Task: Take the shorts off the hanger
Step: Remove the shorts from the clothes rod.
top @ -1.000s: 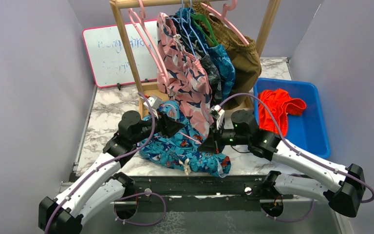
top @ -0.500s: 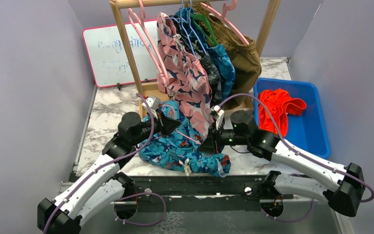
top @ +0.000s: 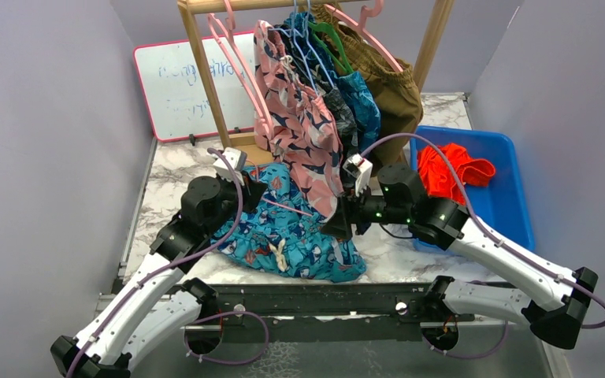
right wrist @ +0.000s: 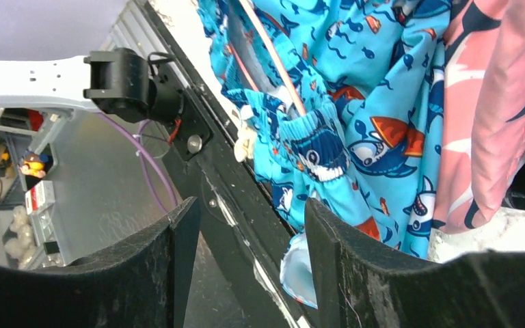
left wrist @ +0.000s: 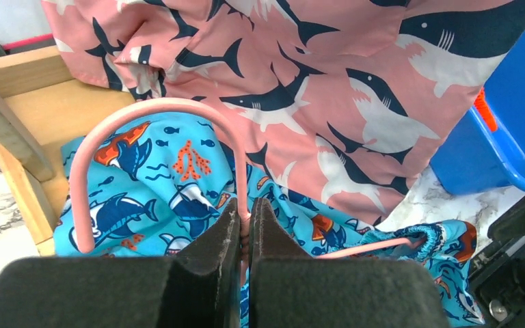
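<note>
Now, 1 hanger [left wrist: 81, 184] in left pincer [left wrist: 246, 210]

The left arm [top: 157, 276] extends forward and inward. The left gripper [left wrist: 244, 212] has its jaws closed on the pink hanger [left wrist: 143, 109]. The right arm [top: 504, 264] reaches inward, leftward. The right gripper [right wrist: 246, 212] has its jaws apart, holding nothing.

The near shorts [top: 291, 236] are bright blue with sharks, fish and orange coral. The hanger [left wrist: 157, 104] is pale pink. The hung shorts [top: 299, 118] are pink with navy-and-white sharks, and the far-right shorts [top: 398, 90] are plain brown. The bin [top: 512, 205] is blue and the right shorts [top: 449, 177] are orange. The table [top: 169, 189] is grey-veined white.
</note>
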Tool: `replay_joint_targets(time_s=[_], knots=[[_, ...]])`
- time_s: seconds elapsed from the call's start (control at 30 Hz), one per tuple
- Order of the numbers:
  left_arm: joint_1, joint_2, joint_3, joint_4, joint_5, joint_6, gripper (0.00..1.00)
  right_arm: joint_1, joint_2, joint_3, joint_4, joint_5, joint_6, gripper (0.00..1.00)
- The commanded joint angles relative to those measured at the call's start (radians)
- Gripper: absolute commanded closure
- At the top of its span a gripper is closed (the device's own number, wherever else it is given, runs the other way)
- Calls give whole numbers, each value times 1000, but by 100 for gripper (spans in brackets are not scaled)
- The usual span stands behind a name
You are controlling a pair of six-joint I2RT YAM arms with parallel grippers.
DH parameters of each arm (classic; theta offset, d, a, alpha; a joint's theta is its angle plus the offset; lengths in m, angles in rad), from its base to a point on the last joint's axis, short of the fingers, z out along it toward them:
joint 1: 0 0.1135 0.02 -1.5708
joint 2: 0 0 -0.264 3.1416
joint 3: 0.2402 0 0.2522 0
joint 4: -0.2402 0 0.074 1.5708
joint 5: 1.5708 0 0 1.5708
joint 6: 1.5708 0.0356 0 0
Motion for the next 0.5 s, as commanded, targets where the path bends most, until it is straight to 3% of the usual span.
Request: replay_joint_targets(time_s=[0.0, 0.27, 0.47], knots=[[5, 1, 39, -31, -52, 64, 100, 1, 25, -35, -49, 37, -30, 41], [5, -1, 50, -63, -18, 81, 100, 1, 75, -23, -65, 323, 27, 42], [5, -43, 37, -82, -28, 59, 100, 1, 145, -14, -15, 81, -30, 44]])
